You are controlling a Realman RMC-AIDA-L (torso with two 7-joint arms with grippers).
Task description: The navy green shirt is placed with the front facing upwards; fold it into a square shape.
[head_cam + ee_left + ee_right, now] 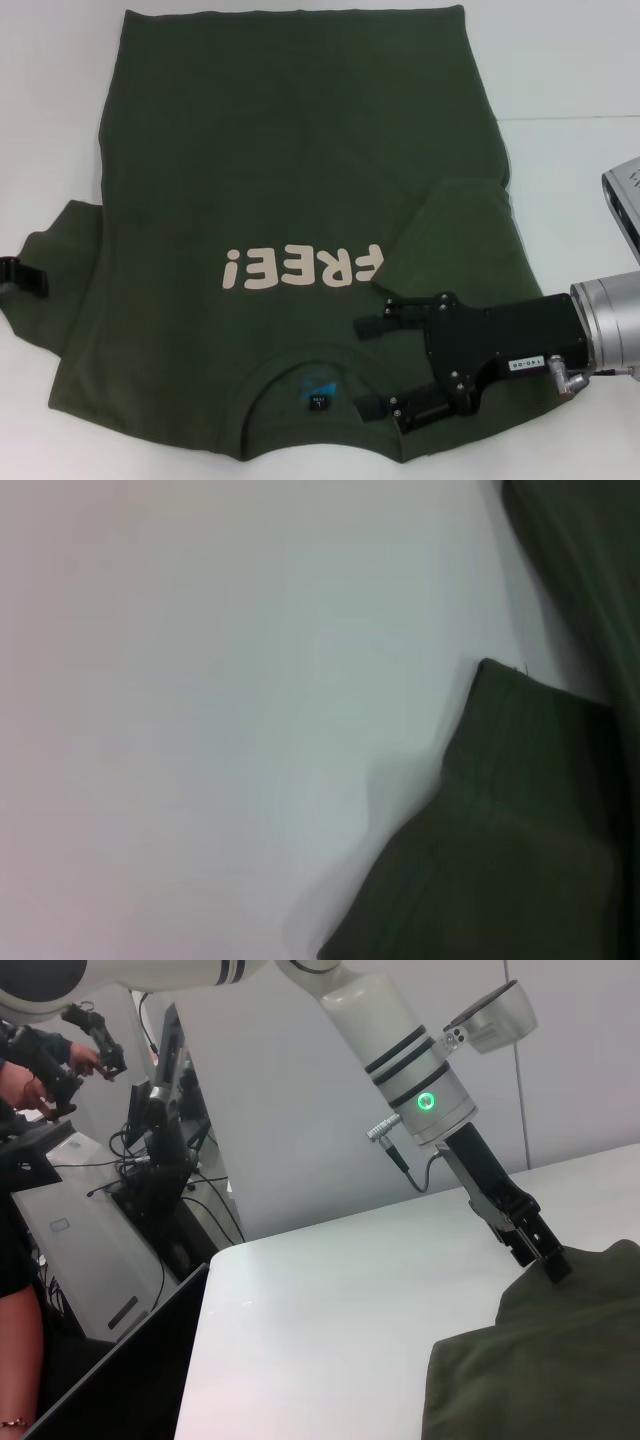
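Lying flat: the navy green shirt (300,200) is spread on the white table (580,60), front side up, neck end nearest the robot and bottom hem far away.
Letters: cream "FREE!" (302,268) shows on the chest, upside down from the head view.
Neck: the round collar has a small blue label (318,385) inside it.
Right sleeve: it is folded in over the body of the shirt, making a slanted flap (450,220) just beyond the right gripper.
Left sleeve: it sticks out flat to the side, and its edge (500,780) lies on the table.
Right gripper: the right gripper (368,365) is over the shirt beside the collar, with its black fingers (370,326) spread wide apart and nothing between them.
Left gripper: the left gripper (552,1257) is at the outer end of the left sleeve, tips down at the cloth. Its fingers are apart.
Beyond the table: a person's hands (45,1080) and some screens (160,1110) are off to the side.
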